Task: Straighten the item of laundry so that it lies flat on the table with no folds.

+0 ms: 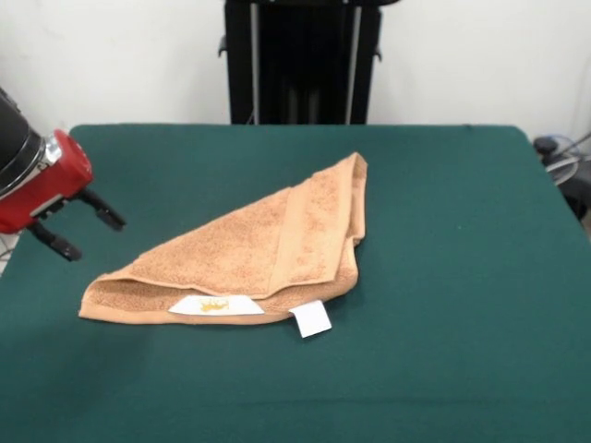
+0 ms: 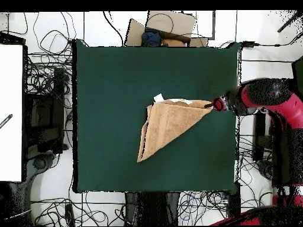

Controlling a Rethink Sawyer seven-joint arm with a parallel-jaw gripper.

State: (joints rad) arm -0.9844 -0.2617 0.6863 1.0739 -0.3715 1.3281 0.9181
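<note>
The orange-tan towel (image 1: 268,245) lies near the middle of the dark green table (image 1: 443,231), folded over on itself into a rough triangle with its border band running up the top layer. A white tag with a yellow mark (image 1: 214,305) and a plain white tag (image 1: 311,318) stick out at its near edge. In the overhead view the towel (image 2: 168,124) is a triangle pointing right on the table (image 2: 118,88). My gripper (image 1: 97,239) hangs at the left, open and empty, just off the towel's left corner. In the overhead view the gripper (image 2: 211,106) sits at the towel's right tip.
The black pedestal (image 1: 300,60) stands behind the table's far edge. Cables (image 2: 50,71) lie on the floor round the table, a cardboard box (image 2: 168,26) sits beyond one edge, and a white panel (image 2: 12,112) stands at one side.
</note>
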